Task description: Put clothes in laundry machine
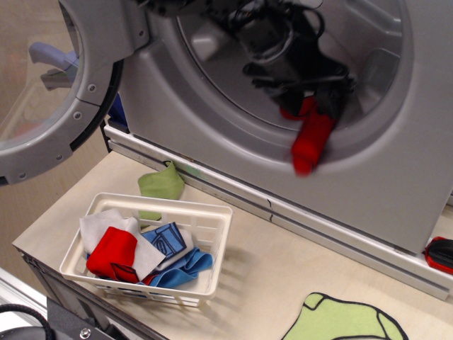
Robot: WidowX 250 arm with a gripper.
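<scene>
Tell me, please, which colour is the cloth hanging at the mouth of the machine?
The cloth is red; the only view, observation.image, shows it, slightly blurred.

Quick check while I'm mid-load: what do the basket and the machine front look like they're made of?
Basket: white, looks like moulded plastic, judging by the slatted walls and smooth, slightly glossy rim. Machine front: silver-grey with a soft satin sheen, either painted metal or plastic; the picture doesn't settle which.

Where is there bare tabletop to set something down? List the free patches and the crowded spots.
Free: the table between the white basket and the green mat, up to the laundry machine base; also a strip left of the basket. Crowded: the basket itself, full of clothes; an olive green garment lies behind it.
</scene>
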